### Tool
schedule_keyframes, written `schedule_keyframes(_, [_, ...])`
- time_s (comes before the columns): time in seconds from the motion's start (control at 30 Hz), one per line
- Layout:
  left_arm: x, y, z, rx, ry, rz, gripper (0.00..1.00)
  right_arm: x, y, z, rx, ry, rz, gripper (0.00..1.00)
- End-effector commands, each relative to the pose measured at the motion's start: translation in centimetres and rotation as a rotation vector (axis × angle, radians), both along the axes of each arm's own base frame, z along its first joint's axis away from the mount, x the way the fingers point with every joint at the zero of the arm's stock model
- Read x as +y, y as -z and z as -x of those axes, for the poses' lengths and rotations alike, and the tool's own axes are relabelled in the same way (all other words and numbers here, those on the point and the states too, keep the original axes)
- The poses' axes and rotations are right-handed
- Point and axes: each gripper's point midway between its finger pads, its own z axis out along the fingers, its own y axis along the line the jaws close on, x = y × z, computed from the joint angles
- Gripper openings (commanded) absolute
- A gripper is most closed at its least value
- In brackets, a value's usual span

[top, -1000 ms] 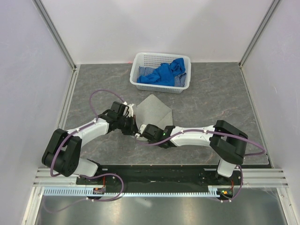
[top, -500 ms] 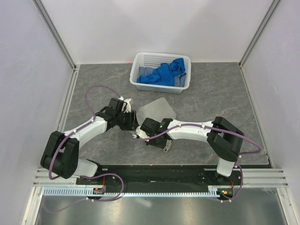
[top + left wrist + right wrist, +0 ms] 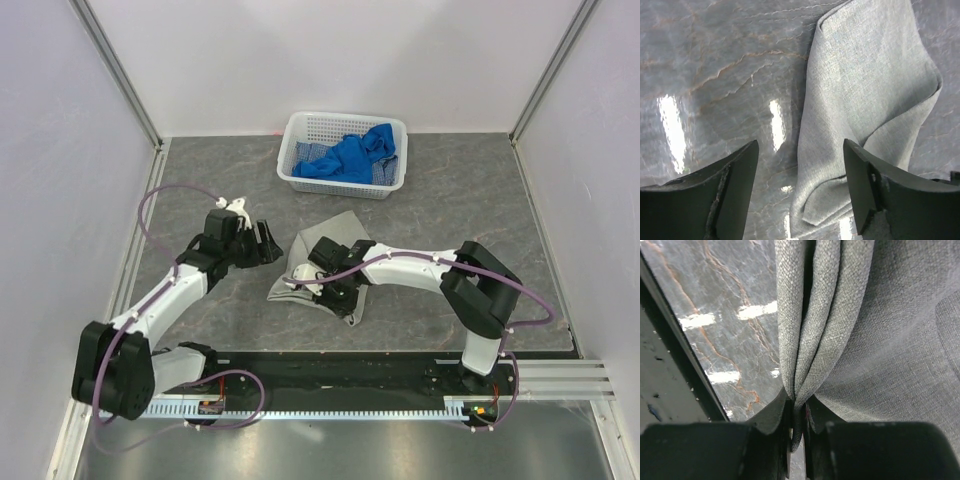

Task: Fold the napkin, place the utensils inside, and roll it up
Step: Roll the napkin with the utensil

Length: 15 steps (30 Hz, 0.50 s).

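Napkin [image 3: 875, 335] in right claw [image 3: 798, 412]

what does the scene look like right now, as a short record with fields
napkin: grey, loosely folded, lying on the table
right gripper: shut on a bunched fold of the napkin
left gripper: open, holds nothing, just left of the napkin
basket: white, at the back of the table, holds blue cloths
fork: not in view
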Motion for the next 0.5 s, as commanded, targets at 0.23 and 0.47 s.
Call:
schedule_keyframes(0.23, [-3.4,0.6,2.9,0.05,0.04,0.31,0.8,0.5,0.9,1.6,0.096,-0.095,-0.058,0.15])
schedule_keyframes(0.47, [-1.9,3.0,3.8,0.122,-0.048,0.253,0.81,0.7,0.9,1.8,0.115,-0.109,-0.074,0.15])
